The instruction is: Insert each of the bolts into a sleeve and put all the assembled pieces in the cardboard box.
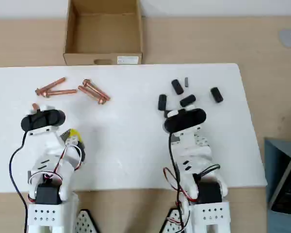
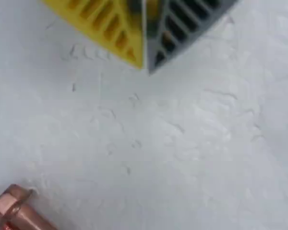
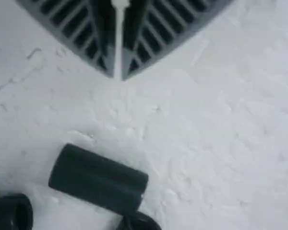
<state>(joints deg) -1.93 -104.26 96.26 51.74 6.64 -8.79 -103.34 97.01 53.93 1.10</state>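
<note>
The left pincer (image 2: 145,64) and right pincer (image 3: 116,74) are both clenched on nothing, so I fear that lowering them unopened would shove the near bolt (image 2: 14,211) or sleeve (image 3: 98,178) rolling across the white mat (image 1: 126,145), away from the cardboard box (image 1: 103,58) beyond it.

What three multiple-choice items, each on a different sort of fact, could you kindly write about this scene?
1. Where do the bolts lie? A on bare wood; B on the white mat; C on the floor.
2. What colour are the sleeves? A black; B yellow; C copper.
3. What state is the cardboard box in? A closed; B filled with pieces; C open and empty.
Answers: 1 B, they lie scattered on the mat; 2 A, all look black; 3 C, its bare floor shows from above.
</note>
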